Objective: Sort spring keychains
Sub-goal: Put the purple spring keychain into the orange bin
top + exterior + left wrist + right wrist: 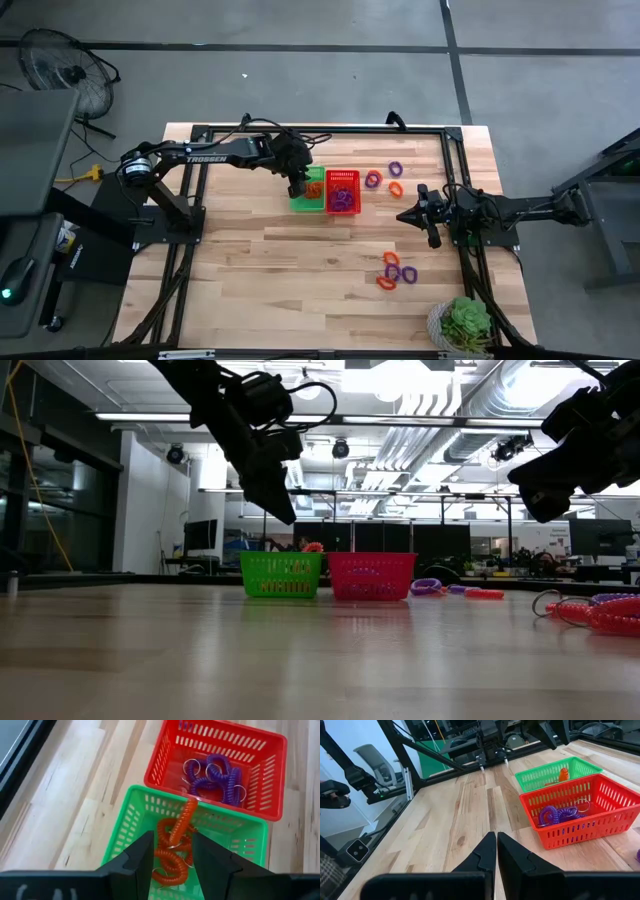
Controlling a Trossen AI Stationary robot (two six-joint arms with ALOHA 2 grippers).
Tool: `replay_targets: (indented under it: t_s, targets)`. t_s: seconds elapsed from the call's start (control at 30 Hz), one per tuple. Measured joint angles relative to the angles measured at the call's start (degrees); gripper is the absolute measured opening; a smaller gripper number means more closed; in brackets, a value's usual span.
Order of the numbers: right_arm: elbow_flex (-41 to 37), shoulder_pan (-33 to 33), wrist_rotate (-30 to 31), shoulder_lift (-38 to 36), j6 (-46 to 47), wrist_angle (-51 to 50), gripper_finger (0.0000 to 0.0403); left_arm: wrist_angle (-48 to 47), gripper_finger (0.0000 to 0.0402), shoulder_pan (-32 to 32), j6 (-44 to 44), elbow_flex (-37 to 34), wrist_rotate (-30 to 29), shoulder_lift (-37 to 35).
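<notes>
My left gripper [298, 187] hangs open over the green mesh basket [235, 832]. Its fingers stand on either side of the orange spring keychains [172, 852] in that basket without touching them. One orange coil [184, 817] sticks up and leans on the basket's wall next to the red basket. The red mesh basket [342, 190] beside it holds purple keychains [215, 777]. My right gripper [496, 837] is shut and hovers above the table, right of the red basket. Loose keychains lie near it: a few [385, 180] by the red basket and a cluster [395, 270] nearer the near edge.
A potted green plant [465, 325] stands at the table's near right corner. A dark metal frame [330, 130] runs along the far edge and down both sides. Bare wood spreads across the left and middle of the table [270, 270].
</notes>
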Motion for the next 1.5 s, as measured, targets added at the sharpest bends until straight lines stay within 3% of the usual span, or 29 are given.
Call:
replay_targets:
  t_s: [0.17,0.5,0.9,1.17,1.5]
  targets:
    - [0.00,0.01,-0.02,-0.01,0.00,0.00,0.0012,0.76,0.0127,0.00,-1.26,0.01,4.27,0.01]
    - [0.00,0.02,-0.01,0.00,0.00,0.00,0.0012,-0.17,0.0126,1.20,-1.45,0.08,5.55,-2.25]
    - [0.00,0.02,-0.02,-0.02,0.00,0.00,0.0012,-4.70,0.0126,9.02,1.17,-0.82,9.93,-8.68]
    - [0.00,0.02,0.00,-0.01,0.00,0.00,0.0012,7.27,0.0126,12.16,-5.90,-17.54,13.75,-20.25]
    - [0.00,0.01,0.00,-0.02,0.00,0.00,0.0012,24.45,0.0126,12.00,-22.58,-40.42,15.00,-43.96]
